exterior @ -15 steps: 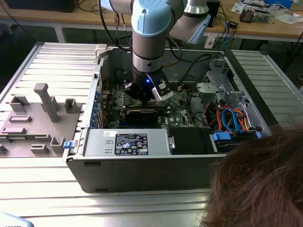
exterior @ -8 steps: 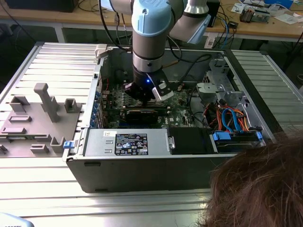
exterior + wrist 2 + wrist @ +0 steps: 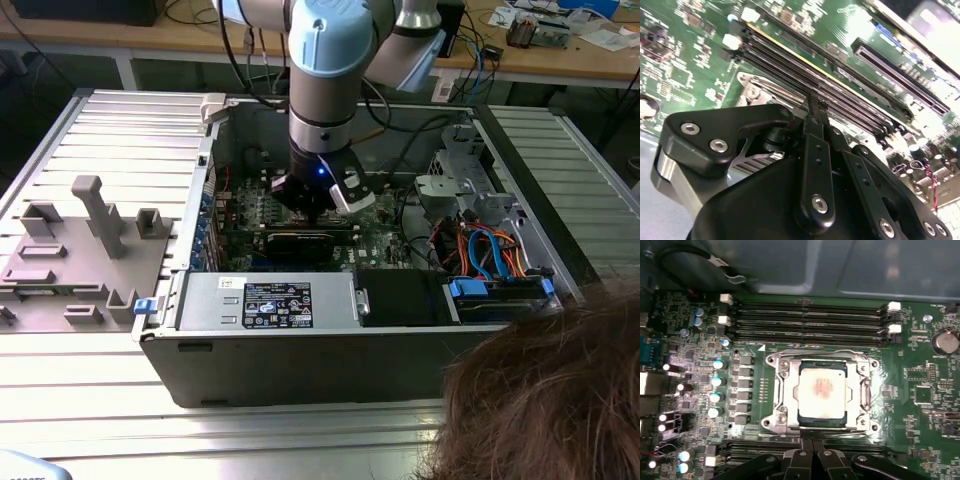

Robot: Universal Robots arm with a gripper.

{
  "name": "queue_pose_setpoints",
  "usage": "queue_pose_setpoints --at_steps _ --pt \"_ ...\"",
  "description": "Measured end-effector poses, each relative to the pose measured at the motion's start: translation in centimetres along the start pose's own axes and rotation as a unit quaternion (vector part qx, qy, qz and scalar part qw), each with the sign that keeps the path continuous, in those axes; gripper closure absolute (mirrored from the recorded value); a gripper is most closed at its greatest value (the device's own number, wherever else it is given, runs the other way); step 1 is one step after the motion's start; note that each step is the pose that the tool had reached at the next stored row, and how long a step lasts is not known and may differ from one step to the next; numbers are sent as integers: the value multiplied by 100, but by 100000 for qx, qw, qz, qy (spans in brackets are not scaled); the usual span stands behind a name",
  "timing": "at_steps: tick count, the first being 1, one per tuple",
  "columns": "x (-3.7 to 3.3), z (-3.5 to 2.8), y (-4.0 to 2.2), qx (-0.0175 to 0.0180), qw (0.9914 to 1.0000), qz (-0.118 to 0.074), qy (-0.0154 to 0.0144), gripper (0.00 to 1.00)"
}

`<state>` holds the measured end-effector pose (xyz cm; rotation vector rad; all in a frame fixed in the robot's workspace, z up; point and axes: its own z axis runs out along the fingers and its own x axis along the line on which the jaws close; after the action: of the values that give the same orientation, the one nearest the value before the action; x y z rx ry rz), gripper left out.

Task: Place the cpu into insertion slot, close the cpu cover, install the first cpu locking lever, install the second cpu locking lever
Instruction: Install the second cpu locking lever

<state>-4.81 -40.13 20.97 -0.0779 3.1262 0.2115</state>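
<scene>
Nearest you in the exterior view, a person's hair (image 3: 545,400) fills the lower right of the frame. Past it lies the open case (image 3: 300,360) on the ribbed table (image 3: 100,410), with a grey fixture (image 3: 85,250) at the left of the frame.

Your arm (image 3: 325,80) comes down from the top centre of that frame into the case, and the gripper (image 3: 315,212) sits low over the board (image 3: 380,240), near the frame's centre.

In the first wrist view you see the gripper (image 3: 812,444) at the bottom centre, its two fingers pressed together with no gap and nothing pinched between them. The tips sit just at the lower edge of the socket frame. In the second wrist view the gripper (image 3: 816,105) shows the same: fingers together, tips down at the board beside the memory slots (image 3: 840,85).

The cpu (image 3: 821,394) lies flat in the slot (image 3: 785,390), at the centre of the first wrist view, its pale metal top facing you and square to the socket. The cover (image 3: 867,390) rings it as a metal frame, lying flat around the chip. Memory slots (image 3: 807,320) run above it in that frame, and more run below.

You cannot tell from these views how the levers stand.
</scene>
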Motion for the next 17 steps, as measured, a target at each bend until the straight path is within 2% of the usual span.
queue_pose_setpoints --at_steps 13,17 --pt "-326 2 -11 7 100000 4 50 89" --pt "-377 3 -7 6 100000 5 58 89"
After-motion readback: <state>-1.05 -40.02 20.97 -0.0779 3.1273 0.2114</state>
